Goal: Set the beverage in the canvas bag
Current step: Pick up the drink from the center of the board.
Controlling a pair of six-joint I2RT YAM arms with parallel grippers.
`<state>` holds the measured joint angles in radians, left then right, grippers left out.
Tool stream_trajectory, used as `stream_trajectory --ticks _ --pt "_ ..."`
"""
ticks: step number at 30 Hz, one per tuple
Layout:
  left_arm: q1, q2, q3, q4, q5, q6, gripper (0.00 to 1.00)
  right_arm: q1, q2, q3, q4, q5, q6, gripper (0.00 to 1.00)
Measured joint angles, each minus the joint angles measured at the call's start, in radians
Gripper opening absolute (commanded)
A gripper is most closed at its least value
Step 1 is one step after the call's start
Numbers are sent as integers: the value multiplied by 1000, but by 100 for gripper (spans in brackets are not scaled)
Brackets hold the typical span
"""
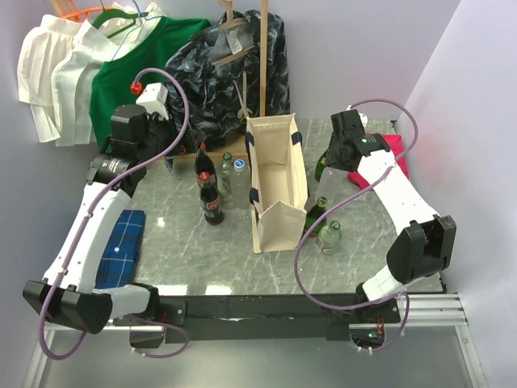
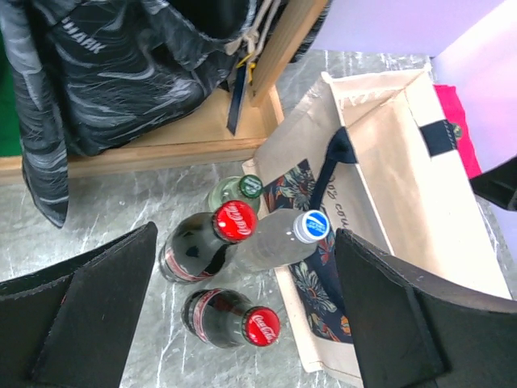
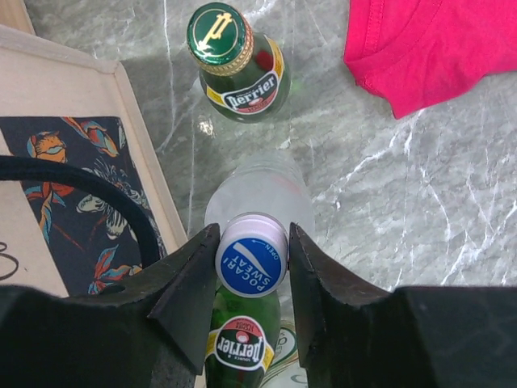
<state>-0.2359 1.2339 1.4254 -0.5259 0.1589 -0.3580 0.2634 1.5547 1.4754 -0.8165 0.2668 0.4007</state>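
The right gripper [image 3: 253, 250] flanks the blue-capped clear plastic bottle [image 3: 258, 202] while the left gripper [image 2: 245, 242] gapes; grasp not yet made, so next close on it and lift it over the cream canvas bag [image 1: 275, 226].

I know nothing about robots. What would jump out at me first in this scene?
The tall cream canvas bag stands open in the middle of the table. Right of it, the right gripper closely flanks the blue-and-white cap of a Pocari Sweat bottle. Left of it, the left gripper hangs wide open over red-capped cola bottles.
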Motion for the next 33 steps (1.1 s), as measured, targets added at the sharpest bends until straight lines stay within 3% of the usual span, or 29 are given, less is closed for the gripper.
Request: stream_trajectory --ticks 14,17,18,20,21,33 --pt "-84 40 51 -51 -18 6 96 21 2 5 -33 29 14 49" --pt "-93 48 51 -64 -26 5 96 21 2 5 -41 29 18 41" --pt "-96 50 51 -66 -26 5 96 22 2 5 -42 30 20 27" --pt "-101 54 51 -67 -27 5 96 23 2 5 -42 33 19 13" --pt "-104 55 51 -68 -29 5 96 23 2 5 -42 37 20 0" --pt "-150 104 85 -92 -58 5 96 26 2 6 -43 41 21 0"
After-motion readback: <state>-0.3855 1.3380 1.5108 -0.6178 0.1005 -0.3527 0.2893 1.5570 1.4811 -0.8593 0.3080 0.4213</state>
